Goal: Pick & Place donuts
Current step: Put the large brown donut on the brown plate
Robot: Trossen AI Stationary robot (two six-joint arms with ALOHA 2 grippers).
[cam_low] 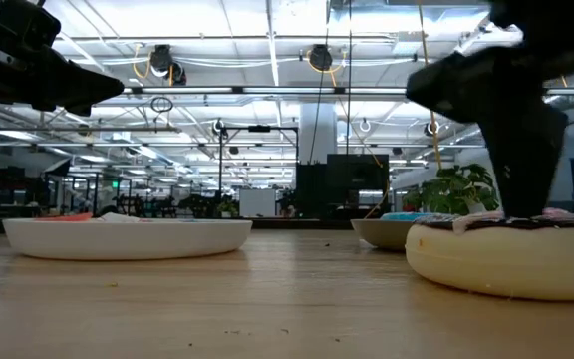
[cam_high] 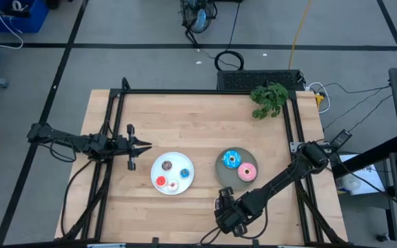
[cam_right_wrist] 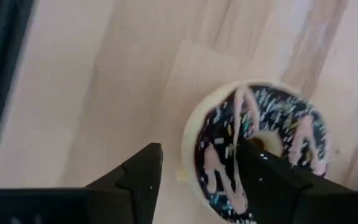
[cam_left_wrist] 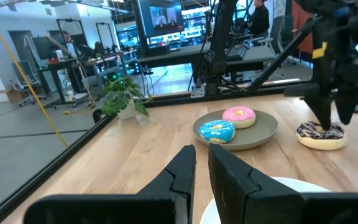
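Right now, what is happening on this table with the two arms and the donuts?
The right pincer is down at the table's near edge, open around one side of the brown sprinkled donut, which lies on the wood. The blue donut and the pink donut already lie on the grey plate. Four mini donuts sit on the white plate. The left pincer waits beside the white plate, nearly closed and empty.
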